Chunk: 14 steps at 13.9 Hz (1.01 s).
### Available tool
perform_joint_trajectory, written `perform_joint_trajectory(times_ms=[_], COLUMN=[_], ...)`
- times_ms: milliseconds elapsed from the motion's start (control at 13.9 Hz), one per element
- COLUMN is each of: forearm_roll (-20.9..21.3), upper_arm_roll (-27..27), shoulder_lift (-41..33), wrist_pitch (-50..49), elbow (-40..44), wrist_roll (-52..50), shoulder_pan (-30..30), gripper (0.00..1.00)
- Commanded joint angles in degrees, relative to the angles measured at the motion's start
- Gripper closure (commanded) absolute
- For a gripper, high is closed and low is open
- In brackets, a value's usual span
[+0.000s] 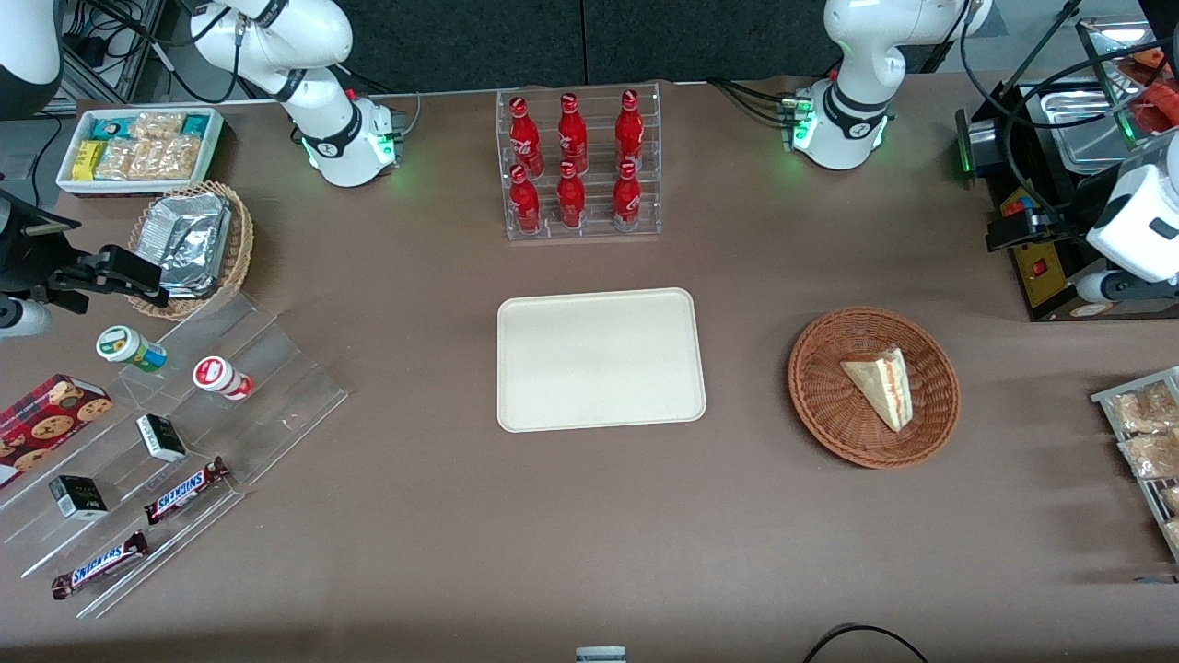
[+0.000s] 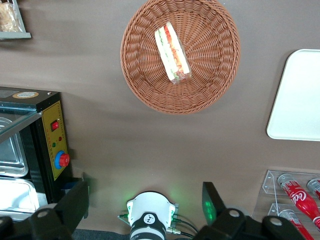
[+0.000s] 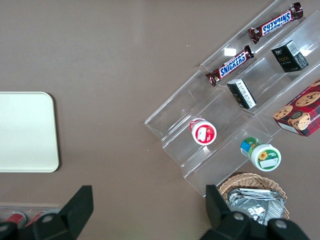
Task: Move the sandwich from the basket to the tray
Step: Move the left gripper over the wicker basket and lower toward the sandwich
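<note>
The sandwich, a pale bread wedge with a red and green filling stripe, lies in the round reddish-brown wicker basket. Both also show in the left wrist view: the sandwich and the basket. The cream-white tray lies flat beside the basket, toward the parked arm's end, and its corner shows in the left wrist view. My left gripper hangs high over the table by a black appliance, farther from the front camera than the basket. Seen from the left wrist, the gripper is open and empty.
A clear rack of red bottles stands farther back than the tray. A black appliance with red buttons and a rack of snack packs are at the working arm's end. A clear stepped stand, tan basket and white bin lie toward the parked arm's end.
</note>
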Motion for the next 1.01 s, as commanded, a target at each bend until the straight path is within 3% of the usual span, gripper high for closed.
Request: perform_joint_trajectory(times_ms=[0,360,936], forearm_roll=[-0.51,-0.16,0.01], upper_arm_roll=[0.71,0.79,0.18], shoulder_lift=[-0.09,-0.70,-0.18], wrist_pitch=[-1.04,4.40,29.53], elbow=[0.81,-6.55,-24.76], wrist_roll=[0.49,0.84,-13.21], shoulder_pan=[-1.18,-1.36,-1.97], gripper=[0.00,0.00,0.00])
